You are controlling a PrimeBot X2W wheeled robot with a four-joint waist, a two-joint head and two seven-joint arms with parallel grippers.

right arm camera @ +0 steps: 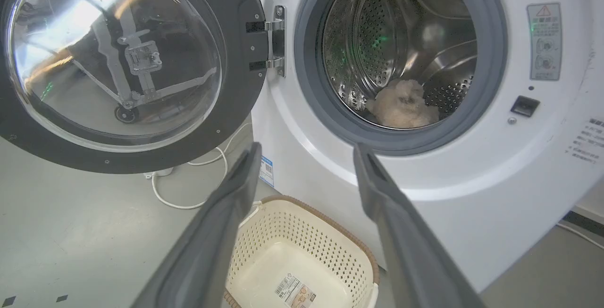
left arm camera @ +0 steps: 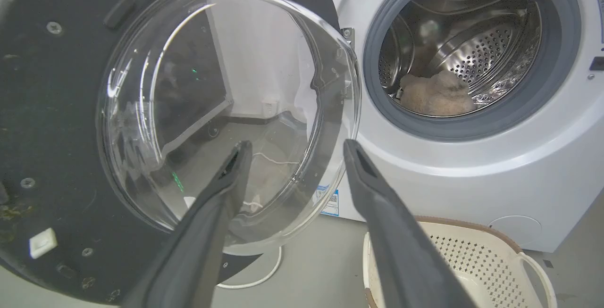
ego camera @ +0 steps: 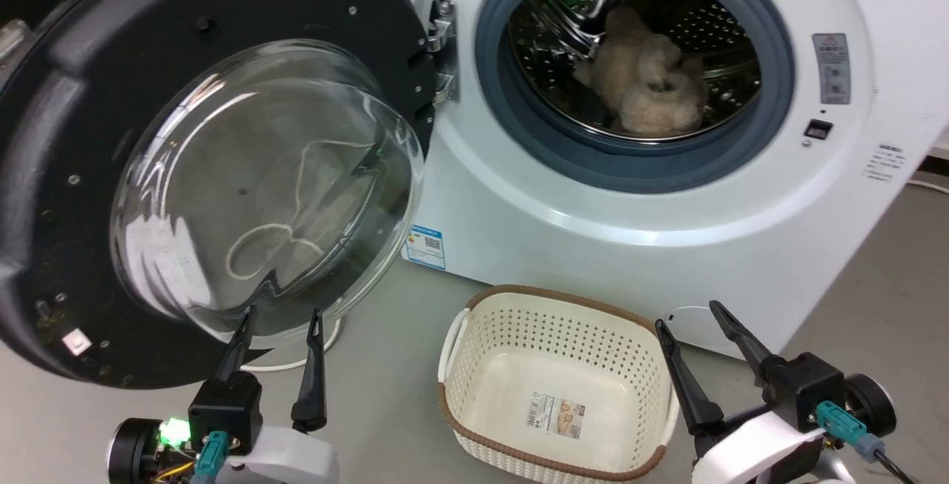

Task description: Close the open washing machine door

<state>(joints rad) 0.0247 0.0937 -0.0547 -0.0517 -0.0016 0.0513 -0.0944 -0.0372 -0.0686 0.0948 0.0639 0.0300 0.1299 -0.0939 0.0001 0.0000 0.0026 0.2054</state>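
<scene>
Door: We see the washing machine door (ego camera: 74, 136) swung wide open, to the left of the white washer (ego camera: 563, 239). Its inner face and glass bowl (ego camera: 259, 187) are turned toward us, and it hangs from the hinge (ego camera: 442, 47) on its right edge.
Opening: The drum stands uncovered on the right with a pale fluffy item (ego camera: 645, 84) lying deep inside. Nothing drapes over the grey ring (ego camera: 489, 84).
Left gripper: The left gripper (ego camera: 282, 312) is near and low on the left, fingers spread wide and empty. Its tips sit before the bowl's lower edge; whether they touch the glass we cannot tell.
Right gripper: The right gripper (ego camera: 686, 313) is near right, also wide and empty, well apart from the door.
Basket: The basket (ego camera: 452, 336) is empty and stands on the floor just in front of the washer, between our two grippers.
Step in hand: In our judgement the task is at its start, and the left arm is the one to use.
Doing it well: We would carry the left fingers out to the door's far-left free rim and press on the black frame rather than the glass. From there we would sweep it toward us and rightward in an arc about the hinge, finishing with a firm push until it latches.
Watch for: Keep the right arm and the basket out of the door's swing.
</scene>
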